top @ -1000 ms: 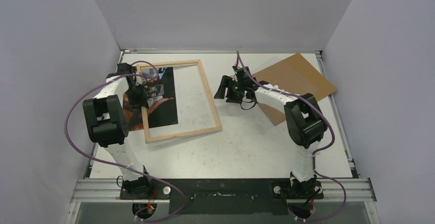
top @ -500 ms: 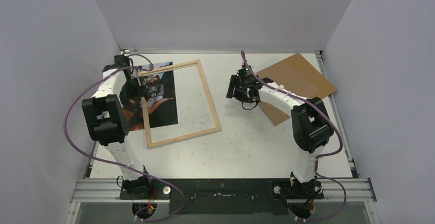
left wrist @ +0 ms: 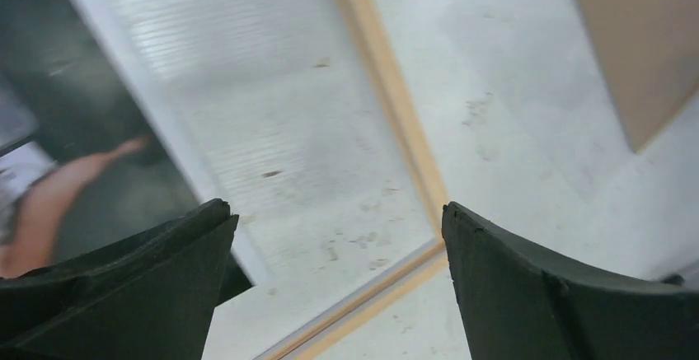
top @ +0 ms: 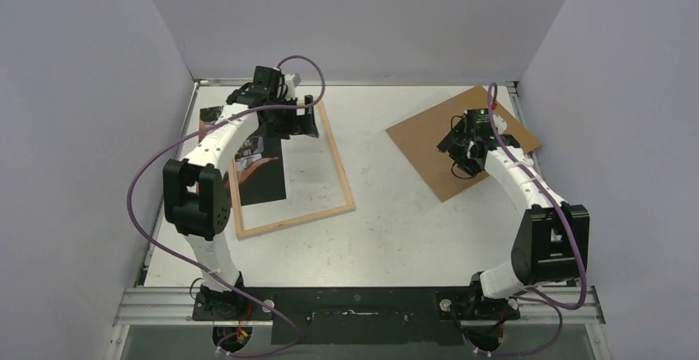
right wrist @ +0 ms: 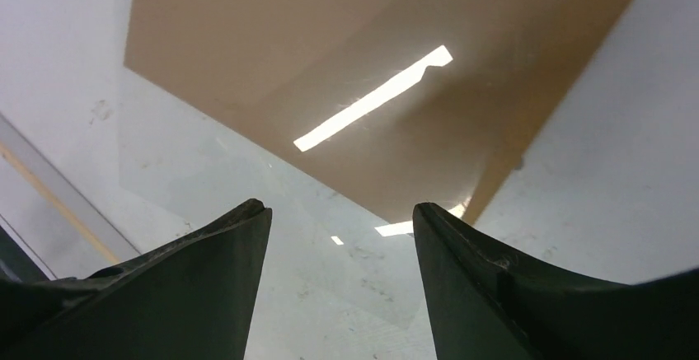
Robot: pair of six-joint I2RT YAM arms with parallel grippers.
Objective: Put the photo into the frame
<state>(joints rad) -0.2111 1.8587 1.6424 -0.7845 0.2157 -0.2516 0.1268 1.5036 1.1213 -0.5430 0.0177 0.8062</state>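
The frame lies wood side up at the left middle of the table. The dark photo lies flat in its left half, with the frame's left rail crossing it and a corner sticking out to the left. My left gripper hovers open over the far end of the frame and holds nothing. In the left wrist view the left gripper stands wide, with the frame's rail and the photo below it. My right gripper hangs open and empty over the brown board.
The brown backing board lies flat at the back right, one corner near the table's right edge. A faint clear sheet seems to lie across its near edge. Grey walls close in the left, right and back sides.
My left gripper has opened and swung from the photo's left edge up and right over the frame's far end. The right arm has moved right, from the table's middle to above the brown board.
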